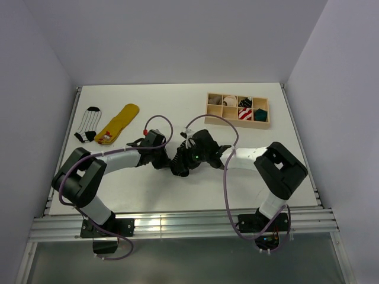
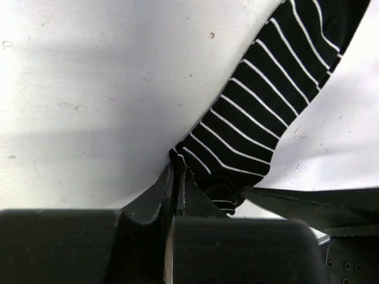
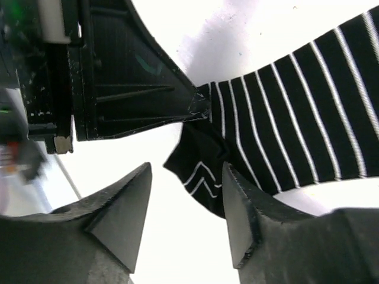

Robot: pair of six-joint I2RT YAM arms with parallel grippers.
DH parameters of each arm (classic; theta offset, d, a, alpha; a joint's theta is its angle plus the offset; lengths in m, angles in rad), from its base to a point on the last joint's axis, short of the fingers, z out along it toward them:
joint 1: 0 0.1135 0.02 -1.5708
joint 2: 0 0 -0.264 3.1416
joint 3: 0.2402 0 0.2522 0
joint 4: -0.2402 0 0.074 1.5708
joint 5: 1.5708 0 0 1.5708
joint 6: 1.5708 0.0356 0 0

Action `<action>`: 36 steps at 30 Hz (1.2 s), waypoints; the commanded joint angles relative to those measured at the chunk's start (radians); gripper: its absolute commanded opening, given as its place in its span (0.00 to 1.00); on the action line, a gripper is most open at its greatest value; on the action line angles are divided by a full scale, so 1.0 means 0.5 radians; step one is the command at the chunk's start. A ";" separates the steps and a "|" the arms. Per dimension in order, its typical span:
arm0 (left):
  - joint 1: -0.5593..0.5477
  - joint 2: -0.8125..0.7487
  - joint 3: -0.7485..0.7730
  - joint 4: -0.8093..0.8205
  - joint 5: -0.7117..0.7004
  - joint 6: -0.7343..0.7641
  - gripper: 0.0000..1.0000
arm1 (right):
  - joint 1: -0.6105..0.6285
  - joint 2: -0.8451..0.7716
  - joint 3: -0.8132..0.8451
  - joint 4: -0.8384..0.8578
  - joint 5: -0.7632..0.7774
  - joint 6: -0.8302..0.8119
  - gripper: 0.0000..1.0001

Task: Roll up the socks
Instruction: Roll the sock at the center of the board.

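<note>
Right tool (image 3: pixel 186 177) is sitting with its two fingers spread wide over the white tabletop (image 3: pixel 177 248). The black striped sock (image 3: pixel 296 118) runs in from the upper right, and its bunched end hangs between those fingers. The left tool (image 3: pixel 198 105) has that end pinched at its tip.

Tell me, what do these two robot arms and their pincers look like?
Both the left arm and right arm have white tube segments between chunky black joints. A looping purplish-grey cable trails along each. The left gripper and right gripper each have two matte black wedge-shaped fingers; a green light glows near the right wrist.
</note>
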 commanded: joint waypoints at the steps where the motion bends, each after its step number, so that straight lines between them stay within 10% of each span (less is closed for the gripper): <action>1: -0.010 0.041 0.037 -0.186 -0.059 0.048 0.00 | 0.111 -0.129 0.046 -0.116 0.439 -0.247 0.61; 36: -0.007 0.060 0.114 -0.263 -0.050 0.136 0.00 | 0.771 0.067 0.122 -0.163 1.430 -0.717 0.67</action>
